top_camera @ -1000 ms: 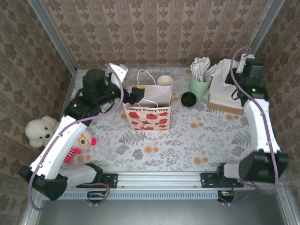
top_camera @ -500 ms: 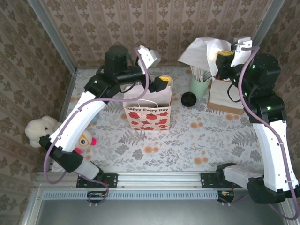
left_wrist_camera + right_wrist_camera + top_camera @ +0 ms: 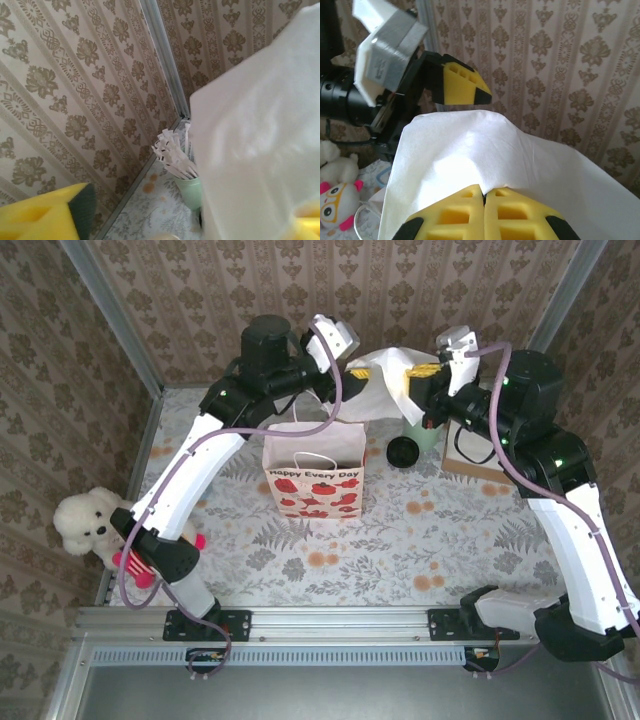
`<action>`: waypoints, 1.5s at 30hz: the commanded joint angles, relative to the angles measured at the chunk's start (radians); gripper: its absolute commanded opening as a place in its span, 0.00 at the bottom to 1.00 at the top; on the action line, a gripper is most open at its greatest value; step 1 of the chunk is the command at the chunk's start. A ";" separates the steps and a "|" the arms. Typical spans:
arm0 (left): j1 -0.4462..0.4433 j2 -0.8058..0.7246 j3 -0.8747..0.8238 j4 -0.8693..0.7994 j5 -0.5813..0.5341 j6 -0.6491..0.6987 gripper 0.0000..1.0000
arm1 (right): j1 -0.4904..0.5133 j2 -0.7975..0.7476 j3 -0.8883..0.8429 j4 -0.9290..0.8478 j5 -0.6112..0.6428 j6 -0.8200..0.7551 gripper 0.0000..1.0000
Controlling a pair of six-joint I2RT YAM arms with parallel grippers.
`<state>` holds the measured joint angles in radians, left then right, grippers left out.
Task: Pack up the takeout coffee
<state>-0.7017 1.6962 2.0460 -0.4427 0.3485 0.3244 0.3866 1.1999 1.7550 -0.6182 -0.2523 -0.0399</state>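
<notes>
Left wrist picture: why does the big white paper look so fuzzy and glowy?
Left wrist view: the white napkin hangs close to the lens, so it looks soft and washed out; the mint cup of wrapped sticks behind it is sharper. Right wrist view: the napkin glares brightest in its middle.

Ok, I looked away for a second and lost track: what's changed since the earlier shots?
The right claw took a white napkin from the back right, lifted it and carried it left, toward the gift bag. The left claw rose from the bag's top to the sheet's edge, jaws apart. The bag, takeout coffee and mint cup stayed put.
</notes>
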 commanded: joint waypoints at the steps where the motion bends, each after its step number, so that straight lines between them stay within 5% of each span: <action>1: 0.016 -0.010 0.011 -0.011 0.073 0.002 0.43 | 0.018 0.003 0.029 -0.022 -0.016 -0.035 0.00; 4: 0.032 -0.038 -0.028 -0.017 0.101 -0.017 0.24 | 0.028 -0.001 0.024 -0.032 0.001 -0.039 0.00; 6: 0.049 -0.058 -0.063 -0.009 0.106 -0.033 0.22 | 0.031 -0.012 0.016 -0.031 0.002 -0.037 0.00; 11: 0.082 -0.096 -0.114 0.003 0.178 -0.071 0.47 | 0.037 -0.031 0.005 -0.020 -0.005 -0.028 0.00; 14: 0.080 -0.103 -0.125 -0.017 0.230 -0.038 0.49 | 0.041 -0.027 0.010 -0.012 -0.023 -0.023 0.00; 24: 0.083 -0.113 -0.147 0.054 0.199 -0.064 0.08 | 0.045 -0.046 -0.022 -0.037 -0.078 -0.081 0.02; 25: 0.086 -0.118 -0.154 0.069 0.191 -0.075 0.06 | 0.046 -0.059 -0.045 -0.043 -0.115 -0.105 0.10; 28: 0.098 -0.128 -0.163 0.111 0.200 -0.113 0.03 | 0.046 -0.091 -0.108 -0.114 -0.250 -0.200 0.58; 31: 0.108 -0.134 -0.159 0.113 0.227 -0.106 0.02 | 0.046 -0.099 -0.099 -0.205 -0.190 -0.251 1.00; 39: 0.123 -0.156 -0.163 0.033 0.376 0.023 0.00 | 0.038 -0.082 -0.017 -0.185 0.110 -0.366 1.00; 45: 0.123 -0.174 -0.140 -0.035 0.482 0.102 0.00 | 0.030 0.124 0.214 -0.331 0.084 -0.502 1.00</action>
<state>-0.5816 1.5578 1.8832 -0.4351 0.7307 0.3542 0.4232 1.2427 1.8931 -0.8516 -0.1970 -0.4339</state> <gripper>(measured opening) 0.048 0.999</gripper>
